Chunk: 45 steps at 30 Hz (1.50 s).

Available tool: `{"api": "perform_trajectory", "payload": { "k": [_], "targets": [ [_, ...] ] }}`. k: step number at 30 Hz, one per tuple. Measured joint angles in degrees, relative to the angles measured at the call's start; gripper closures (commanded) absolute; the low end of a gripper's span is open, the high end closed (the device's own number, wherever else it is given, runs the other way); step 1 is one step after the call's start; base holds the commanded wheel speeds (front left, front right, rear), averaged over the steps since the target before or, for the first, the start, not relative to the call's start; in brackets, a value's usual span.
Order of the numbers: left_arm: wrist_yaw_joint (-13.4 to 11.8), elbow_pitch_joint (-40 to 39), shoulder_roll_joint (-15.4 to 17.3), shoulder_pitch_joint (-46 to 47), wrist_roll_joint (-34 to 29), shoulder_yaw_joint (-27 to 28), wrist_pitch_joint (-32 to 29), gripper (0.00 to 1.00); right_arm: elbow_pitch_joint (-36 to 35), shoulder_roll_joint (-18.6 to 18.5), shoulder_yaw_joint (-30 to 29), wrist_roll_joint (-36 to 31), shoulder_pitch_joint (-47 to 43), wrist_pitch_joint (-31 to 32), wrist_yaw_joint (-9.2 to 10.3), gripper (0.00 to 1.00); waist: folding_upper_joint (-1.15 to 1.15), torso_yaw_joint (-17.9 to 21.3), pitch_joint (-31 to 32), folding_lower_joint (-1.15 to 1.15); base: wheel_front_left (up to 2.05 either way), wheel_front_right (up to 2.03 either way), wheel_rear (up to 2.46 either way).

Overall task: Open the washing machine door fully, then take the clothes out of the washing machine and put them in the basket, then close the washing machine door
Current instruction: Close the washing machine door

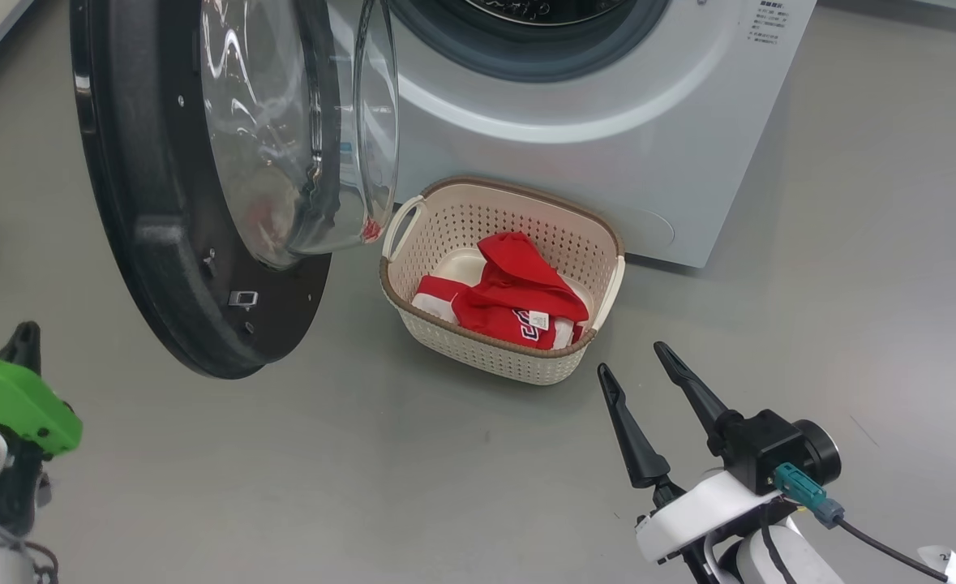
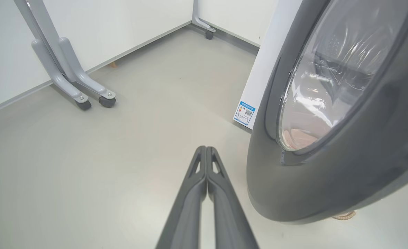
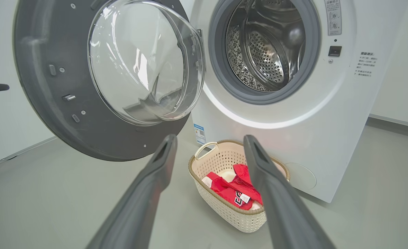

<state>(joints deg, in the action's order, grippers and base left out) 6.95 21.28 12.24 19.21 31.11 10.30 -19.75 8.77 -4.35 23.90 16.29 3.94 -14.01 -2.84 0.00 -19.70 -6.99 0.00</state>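
big round black-rimmed glass door (image 1: 145,243): wide open | bright red clothes (image 1: 518,296): in cream plastic basket (image 1: 486,357) | left claw (image 2: 206,148): closed, empty | right claw (image 3: 209,138): open, empty

Cannot see the top of the washing machine (image 1: 607,122), nor the upper rim of the washing machine door (image 1: 145,243): cut by the head view's top edge. Cannot read the print on the blue label (image 2: 244,113) or the white tag (image 1: 538,318). Can see the clothes (image 1: 518,284) only above the near wall of the basket (image 1: 486,349), with the lettering half folded away.
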Motion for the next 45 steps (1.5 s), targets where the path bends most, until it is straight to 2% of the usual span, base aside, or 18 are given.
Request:
{"api": "perform_trajectory", "payload": {
  "k": [13,27,28,29,30,34,45],
  "targets": [
    [0.18,-5.77,-0.21,-12.67,-5.84,-2.82,17.03,1.0,0.22,0.31,0.66,0.34,-0.56,-0.1,-0.02,0.0,0.0,-0.62,1.12,0.0,0.0,0.0,0.0],
    [0.23,-6.99,-0.58,-19.4,-12.29,-5.21,27.36,1.0,0.22,0.38,0.96,0.34,-0.76,-0.1,-0.02,0.0,0.0,-0.38,1.15,0.0,0.0,0.0,0.0],
    [0.2,-7.31,-0.69,-19.88,-12.96,-5.2,29.1,0.87,0.22,0.43,0.96,0.34,-0.81,-0.1,-0.02,0.0,0.0,-0.31,1.13,0.0,0.0,0.0,0.0],
    [0.11,-7.47,-0.83,-19.93,-13.14,-5.16,29.88,0.16,0.22,0.46,0.96,0.34,-0.83,-0.1,-0.02,0.0,0.0,-0.28,1.12,0.0,0.0,0.0,0.0],
    [-0.12,-7.58,-1.21,-19.93,-13.11,-5.09,30.48,0.0,0.22,0.48,0.96,0.34,-0.83,-0.1,-0.02,0.0,0.0,-0.26,1.12,0.0,0.0,0.0,0.0],
    [-0.64,-7.68,-2.38,-20.33,-13.13,-5.2,31.93,0.0,0.22,0.54,0.96,0.34,-0.85,-0.1,-0.02,0.0,0.0,-0.21,1.1,0.0,0.0,0.0,0.0],
    [-1.21,-7.69,-2.4,-20.69,-14.64,-5.48,32.43,0.0,0.21,0.56,0.96,0.34,-0.85,-0.1,-0.02,0.0,0.0,-0.09,0.86,0.0,0.0,0.0,0.0]
  ]
}}
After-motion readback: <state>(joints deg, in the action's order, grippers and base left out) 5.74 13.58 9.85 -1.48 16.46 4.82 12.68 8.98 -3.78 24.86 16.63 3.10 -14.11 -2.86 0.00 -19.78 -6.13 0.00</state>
